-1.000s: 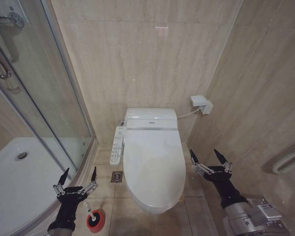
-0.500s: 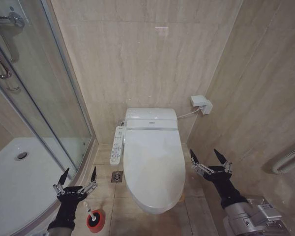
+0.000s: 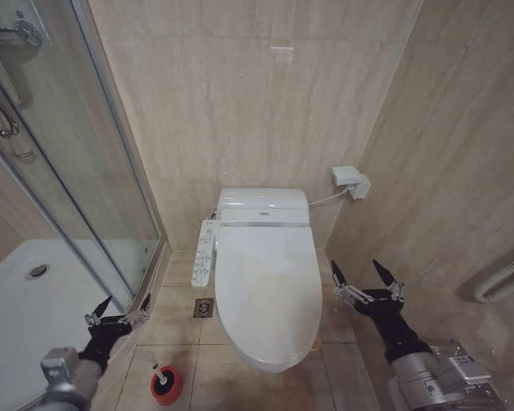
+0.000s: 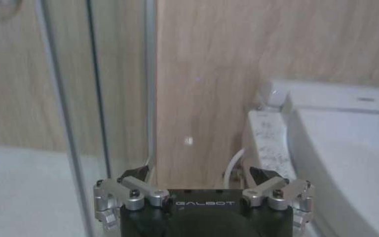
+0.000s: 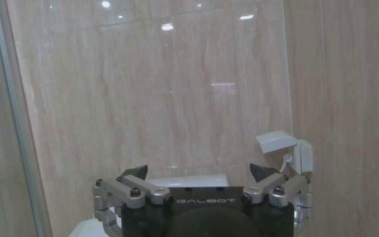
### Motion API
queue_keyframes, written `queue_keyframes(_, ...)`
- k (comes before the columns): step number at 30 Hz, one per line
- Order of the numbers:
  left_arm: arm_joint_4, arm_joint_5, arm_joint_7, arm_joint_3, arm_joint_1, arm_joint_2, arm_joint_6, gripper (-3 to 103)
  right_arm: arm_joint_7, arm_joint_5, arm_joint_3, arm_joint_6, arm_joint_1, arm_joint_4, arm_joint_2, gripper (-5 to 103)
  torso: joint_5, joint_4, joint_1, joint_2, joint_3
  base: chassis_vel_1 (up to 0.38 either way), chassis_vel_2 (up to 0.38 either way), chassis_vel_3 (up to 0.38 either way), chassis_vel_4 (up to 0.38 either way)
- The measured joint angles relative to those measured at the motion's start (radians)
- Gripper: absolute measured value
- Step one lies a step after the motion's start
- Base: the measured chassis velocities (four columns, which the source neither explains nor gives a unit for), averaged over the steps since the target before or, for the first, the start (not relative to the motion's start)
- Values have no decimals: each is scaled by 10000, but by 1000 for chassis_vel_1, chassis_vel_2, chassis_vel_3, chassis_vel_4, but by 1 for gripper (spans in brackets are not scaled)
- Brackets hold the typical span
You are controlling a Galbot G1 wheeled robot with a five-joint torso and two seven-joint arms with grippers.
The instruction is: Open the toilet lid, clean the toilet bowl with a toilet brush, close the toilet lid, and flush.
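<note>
The toilet lid (image 3: 265,287) lies shut, so the toilet bowl is hidden beneath it. On the floor to the toilet's left, the toilet brush (image 3: 164,382) stands in its round red holder, its white handle pointing up. My left gripper (image 3: 117,310) is open, low by the shower's edge, above and left of the brush and apart from it. In the left wrist view that gripper (image 4: 201,175) faces the wall with the lid (image 4: 354,168) off to one side. To the right of the toilet, my right gripper (image 3: 367,278) hangs open and holds nothing. The right wrist view has it (image 5: 199,174) facing the back wall.
A glass shower enclosure (image 3: 86,188) with a white tray (image 3: 26,325) takes up the left. A control panel (image 3: 205,253) runs along the toilet's left side. A white wall box (image 3: 349,181) sits at the back right, and a floor drain (image 3: 204,307) lies beside the toilet. Tiled walls close in on the right.
My left arm has drawn back to the left and lower, and now angles in from the corner. The brush holder shows fully. The right arm has not moved.
</note>
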Motion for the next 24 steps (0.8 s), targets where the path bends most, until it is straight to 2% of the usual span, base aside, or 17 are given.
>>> queue_keyframes(2,183,-295,171,-221,-210,87,383,100,0,0,0,0,0,1,1,100,1,-3,1,0,0,0,0,0,0)
queue_keyframes(10,82,-389,270,-333,-218,114,456,100,0,0,0,1,0,1,0,100,0,-1,0,0,0,0,0,0,0)
queue_keyframes(12,-226,-391,338,-400,-138,126,373,100,0,0,-1,0,0,1,0,100,-3,-1,1,0,0,0,0,0,0)
queue_keyframes(14,-1220,-387,549,-627,89,168,-20,100,-1,0,0,1,0,1,0,100,16,-1,0,0,-1,0,0,0,0)
queue_keyframes(15,-1354,-380,586,-672,154,174,-101,100,0,0,0,0,0,0,0,100,17,-2,-1,0,-1,0,0,0,0)
queue_keyframes(16,-1354,-380,586,-672,154,174,-101,100,0,0,0,0,0,0,0,100,17,-2,-1,0,-1,0,0,0,0)
queue_keyframes(17,-1401,-369,604,-694,210,175,-140,100,0,0,0,1,0,0,0,100,-1,1,0,0,-1,0,0,0,0)
queue_keyframes(21,-1435,-332,607,-727,285,191,-185,100,0,0,0,1,0,0,0,100,5,1,-1,0,-1,0,0,0,0)
queue_keyframes(24,-1145,-187,604,-706,310,226,-600,100,0,0,0,1,0,1,0,100,3,0,0,0,-1,0,0,0,0)
